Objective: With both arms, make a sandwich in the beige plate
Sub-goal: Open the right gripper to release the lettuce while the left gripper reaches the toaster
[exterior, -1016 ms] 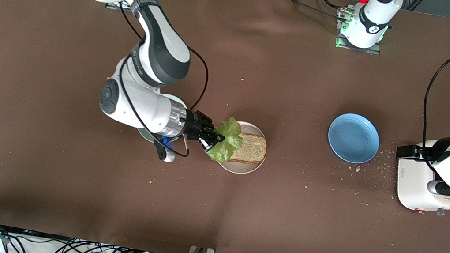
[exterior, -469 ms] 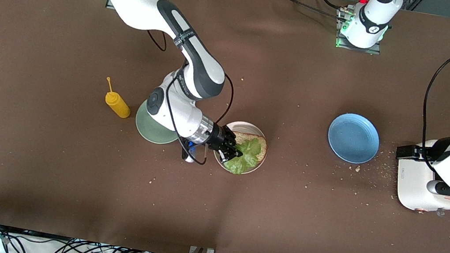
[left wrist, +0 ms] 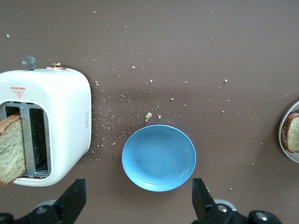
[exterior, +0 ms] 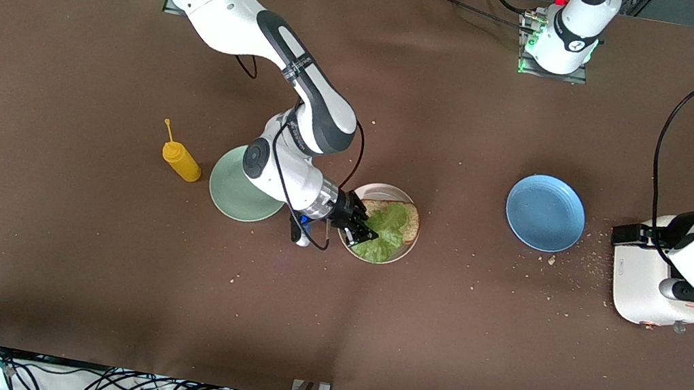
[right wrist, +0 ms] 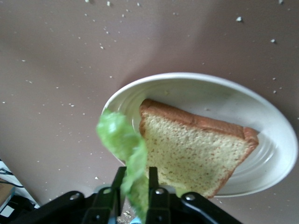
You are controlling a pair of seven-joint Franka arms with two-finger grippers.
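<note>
— So where's your right gripper [exterior: 361, 230] just now?

— Down over the beige plate [exterior: 406, 249], at the edge toward the right arm's end of the worktop [exterior: 327, 330]. Your right wrist view shows its fingers [right wrist: 156, 196] pinched narrow on the lettuce leaf [exterior: 383, 236], which drapes across 1 slice of toast [exterior: 410, 222] lying flat in that plate. You can see part of the toast's crust uncovered at the side toward the left arm's end.

— And the left gripper [left wrist: 135, 205]?

— Your left arm waits, hanging above the white toaster [exterior: 638, 294] at its own end of the worktop. Its fingers [left wrist: 74, 198] stand wide apart with nothing between them. Look in the left wrist view and you'll find a second slice of toast [left wrist: 11, 149] sticking out of 1 toaster slot.

— What else sits around the plate?

— You have a mint green plate [exterior: 235, 195] just beside the beige one, toward the right arm's end, partly under the right arm. A yellow squeeze bottle [exterior: 180, 158] stands near it, farther toward that end. A blue plate [exterior: 545, 213] lies between the beige plate and the toaster, bare but for crumbs [exterior: 574, 263] scattered about it
</note>
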